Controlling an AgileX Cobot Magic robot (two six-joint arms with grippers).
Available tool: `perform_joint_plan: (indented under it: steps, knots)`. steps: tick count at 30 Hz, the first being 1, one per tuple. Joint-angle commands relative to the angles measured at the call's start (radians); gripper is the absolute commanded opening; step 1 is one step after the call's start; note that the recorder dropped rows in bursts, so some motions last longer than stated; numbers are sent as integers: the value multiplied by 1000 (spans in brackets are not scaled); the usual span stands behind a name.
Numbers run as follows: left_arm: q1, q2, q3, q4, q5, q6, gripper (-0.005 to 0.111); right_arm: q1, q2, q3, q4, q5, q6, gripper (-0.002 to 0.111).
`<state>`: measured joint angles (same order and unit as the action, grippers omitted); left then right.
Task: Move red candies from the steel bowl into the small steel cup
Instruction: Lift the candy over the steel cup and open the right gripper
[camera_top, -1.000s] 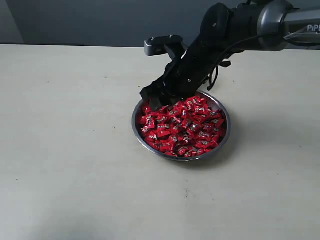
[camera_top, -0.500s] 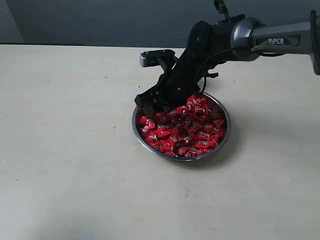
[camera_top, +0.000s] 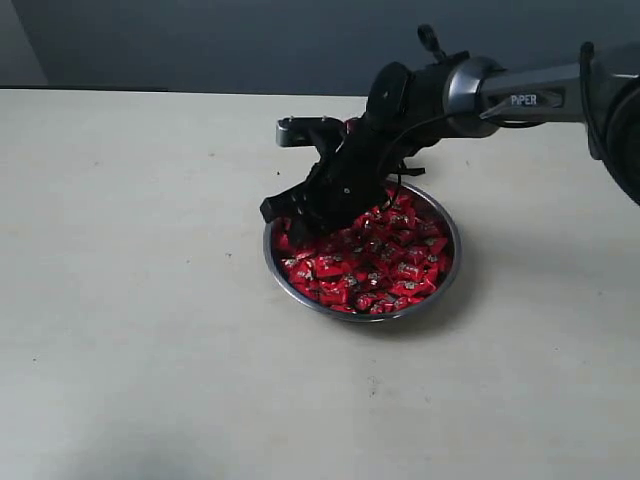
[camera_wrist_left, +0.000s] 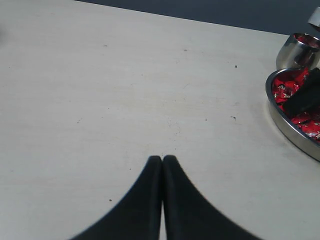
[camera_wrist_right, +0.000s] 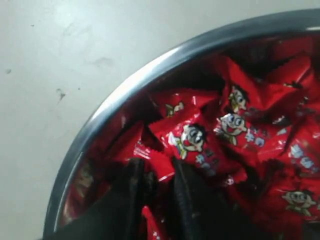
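The steel bowl (camera_top: 330, 308) sits mid-table, heaped with red candies (camera_top: 375, 265). My right gripper (camera_top: 290, 215) reaches down into the bowl's far-left edge. In the right wrist view its gripper (camera_wrist_right: 157, 167) is dug into the candies (camera_wrist_right: 200, 145) near the bowl rim (camera_wrist_right: 125, 90), its two fingers narrowed on a red wrapper lying between them. The small steel cup (camera_wrist_left: 298, 50) stands just beyond the bowl (camera_wrist_left: 287, 125) with some red inside; in the exterior view the arm hides it. My left gripper (camera_wrist_left: 162, 159) is shut and empty over bare table.
The pale tabletop (camera_top: 150, 300) stretches around the bowl on all sides. A dark wall (camera_top: 200, 40) runs along the far edge. The right arm (camera_top: 500, 90) spans from the right side over the bowl's back.
The right gripper has pushed lower and further left into the candy pile and its fingers have closed in from half open. The bowl has stayed put.
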<state>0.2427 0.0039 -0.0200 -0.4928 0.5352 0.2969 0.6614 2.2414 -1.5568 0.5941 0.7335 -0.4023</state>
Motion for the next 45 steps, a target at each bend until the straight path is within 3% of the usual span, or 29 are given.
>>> perform_joint_plan:
  steps: [1, 12, 18, 24, 31, 35, 40, 45]
  knots:
    - [3, -4, 0, 0, -5, -2, 0, -2, -26, -4, -8, 1, -8, 0]
    - [3, -4, 0, 0, -5, -2, 0, -101, -200, -4, 24, 124, 21, 0]
    - [3, -4, 0, 0, -5, -2, 0, -199, -267, -4, 20, 18, 21, 0]
    - [3, -4, 0, 0, -5, -2, 0, -264, -184, -52, 59, -82, 11, 0]
    - [3, -4, 0, 0, -5, -2, 0, -266, 6, -289, -4, -27, 10, 0]
    - [3, -4, 0, 0, -5, -2, 0, -266, 73, -370, -16, 42, 10, 12]
    - [3, -4, 0, 0, -5, -2, 0, -266, 76, -426, -72, 92, 39, 44]
    - [3, -4, 0, 0, -5, -2, 0, -266, 3, -443, -179, 128, 102, 43]
